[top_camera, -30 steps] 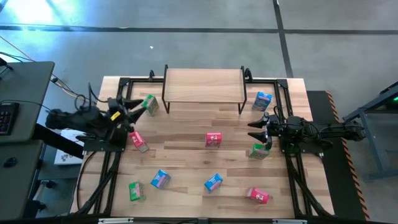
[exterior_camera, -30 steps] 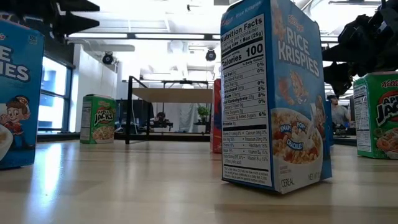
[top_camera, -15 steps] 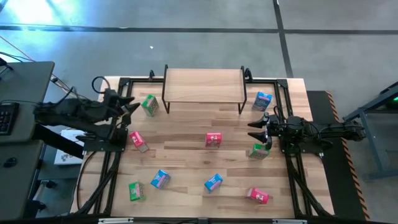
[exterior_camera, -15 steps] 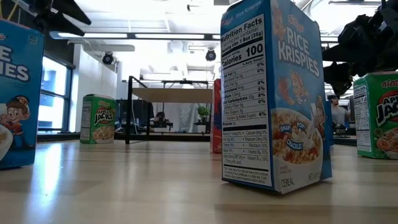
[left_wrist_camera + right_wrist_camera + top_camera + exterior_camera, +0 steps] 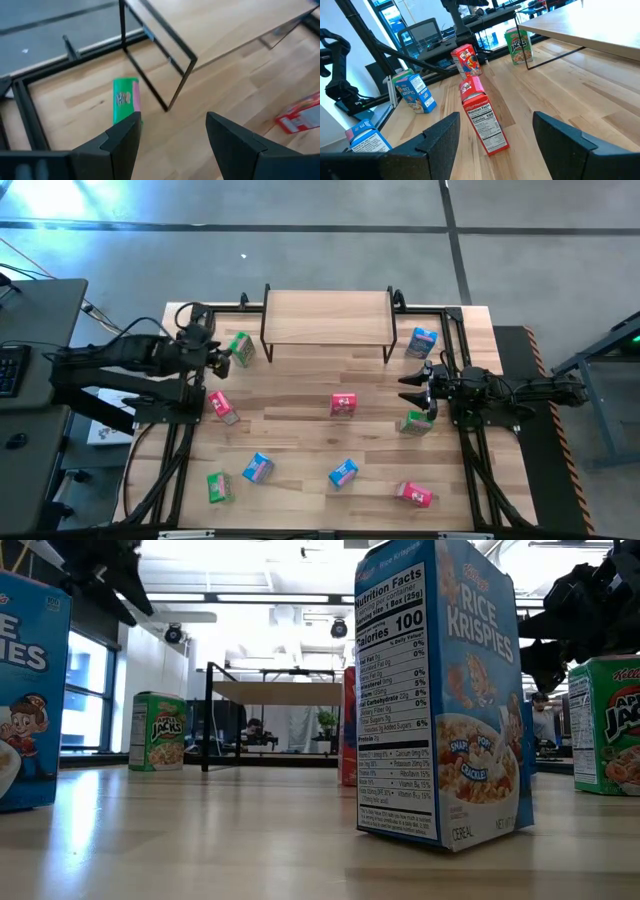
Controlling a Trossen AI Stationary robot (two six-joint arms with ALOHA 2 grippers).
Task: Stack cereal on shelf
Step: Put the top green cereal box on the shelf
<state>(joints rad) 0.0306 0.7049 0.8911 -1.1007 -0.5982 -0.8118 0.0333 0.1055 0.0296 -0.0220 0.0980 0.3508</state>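
From above, small printed cardboard cereal boxes lie scattered over the wooden tabletop [image 5: 300, 440]: a green box [image 5: 240, 348] just left of the shelf's left legs, a blue box [image 5: 423, 341] just right of the shelf, a red-pink box [image 5: 344, 404] near the middle, another red-pink one [image 5: 222, 407] at the left, and a green one [image 5: 416, 423] at the right. The low riser shelf [image 5: 326, 317], light wood plank on thin black legs, stands at the far edge, its top bare. The left gripper [image 5: 222, 359] hovers just beside the green box at the far left; the right gripper [image 5: 413, 389] waits at the right, near the green box there. At table height, a blue Rice Krispies box [image 5: 440, 690] stands upright in the foreground, partly blocking the shelf [image 5: 272, 692] behind. The left wrist shows wide-spread fingers [image 5: 120, 142] above the green box [image 5: 125, 100], beside the shelf's leg [image 5: 180, 82]. The right wrist shows spread fingers [image 5: 442, 137] facing an upright red-pink box [image 5: 481, 116].
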